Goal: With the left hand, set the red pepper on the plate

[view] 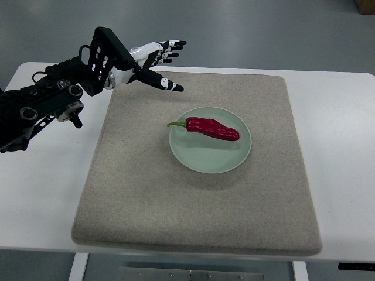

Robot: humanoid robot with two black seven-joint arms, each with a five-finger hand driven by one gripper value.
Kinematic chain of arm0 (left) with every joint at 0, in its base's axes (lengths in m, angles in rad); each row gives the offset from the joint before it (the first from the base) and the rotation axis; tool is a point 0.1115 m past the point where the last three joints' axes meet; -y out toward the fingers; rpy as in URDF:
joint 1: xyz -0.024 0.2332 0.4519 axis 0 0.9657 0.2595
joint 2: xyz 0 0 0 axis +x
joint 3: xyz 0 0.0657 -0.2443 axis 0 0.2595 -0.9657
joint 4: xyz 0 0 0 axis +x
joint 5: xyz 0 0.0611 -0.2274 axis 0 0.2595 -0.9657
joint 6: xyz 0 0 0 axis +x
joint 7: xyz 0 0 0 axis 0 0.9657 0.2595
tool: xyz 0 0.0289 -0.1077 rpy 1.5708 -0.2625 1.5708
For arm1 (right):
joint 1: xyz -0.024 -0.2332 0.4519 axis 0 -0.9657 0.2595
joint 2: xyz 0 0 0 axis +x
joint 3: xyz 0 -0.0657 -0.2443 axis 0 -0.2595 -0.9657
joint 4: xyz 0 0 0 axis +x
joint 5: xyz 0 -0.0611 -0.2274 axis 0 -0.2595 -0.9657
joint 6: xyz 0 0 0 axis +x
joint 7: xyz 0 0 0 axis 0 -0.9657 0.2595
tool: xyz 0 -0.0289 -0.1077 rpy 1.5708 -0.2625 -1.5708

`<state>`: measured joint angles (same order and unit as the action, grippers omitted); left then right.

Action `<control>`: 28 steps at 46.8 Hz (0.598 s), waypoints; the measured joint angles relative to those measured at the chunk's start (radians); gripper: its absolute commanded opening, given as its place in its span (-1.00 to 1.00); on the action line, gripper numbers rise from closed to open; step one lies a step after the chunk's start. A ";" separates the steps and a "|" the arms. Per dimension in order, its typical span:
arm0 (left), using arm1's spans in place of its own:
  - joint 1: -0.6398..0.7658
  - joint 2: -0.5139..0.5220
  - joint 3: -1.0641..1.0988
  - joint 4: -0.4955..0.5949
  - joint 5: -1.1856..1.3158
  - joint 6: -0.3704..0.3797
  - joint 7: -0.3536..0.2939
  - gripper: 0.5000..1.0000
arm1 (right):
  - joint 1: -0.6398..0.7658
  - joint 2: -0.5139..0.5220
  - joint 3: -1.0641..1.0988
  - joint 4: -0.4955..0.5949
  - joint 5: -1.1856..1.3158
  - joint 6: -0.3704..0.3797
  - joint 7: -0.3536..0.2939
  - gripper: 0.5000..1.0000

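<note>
A long red pepper (213, 129) with a green stem lies across the pale green plate (208, 158), which sits near the middle of the beige mat. My left hand (167, 64) hovers over the mat's far left corner, up and to the left of the plate, apart from the pepper. Its white and black fingers (171, 48) are spread and hold nothing. The left arm reaches in from the left edge. No right arm shows.
The beige mat (140, 199) covers most of the white table (41, 175). Grey floor lies beyond the table's far edge. A brown box corner (367, 4) shows at the top right.
</note>
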<state>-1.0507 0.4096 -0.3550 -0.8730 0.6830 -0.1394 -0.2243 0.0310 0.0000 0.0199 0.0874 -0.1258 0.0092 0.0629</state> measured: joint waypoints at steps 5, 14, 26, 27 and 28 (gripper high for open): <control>0.009 0.007 -0.021 0.056 -0.117 -0.010 0.004 0.99 | 0.000 0.000 0.000 0.000 0.000 0.000 0.000 0.71; 0.043 0.035 -0.029 0.080 -0.395 -0.050 0.010 0.99 | 0.000 0.000 0.000 0.000 0.000 0.000 0.000 0.71; 0.115 0.081 -0.088 0.083 -0.741 -0.207 0.027 0.99 | 0.000 0.000 0.000 0.000 0.000 0.000 0.000 0.71; 0.123 0.087 -0.099 0.083 -0.763 -0.222 0.035 0.99 | 0.000 0.000 0.000 0.000 0.000 0.000 0.000 0.71; 0.134 0.094 -0.115 0.083 -0.788 -0.239 0.049 0.99 | 0.000 0.000 0.000 0.000 0.000 0.000 0.000 0.71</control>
<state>-0.9167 0.5032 -0.4697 -0.7897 -0.1048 -0.3789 -0.1751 0.0308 0.0000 0.0199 0.0874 -0.1258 0.0092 0.0630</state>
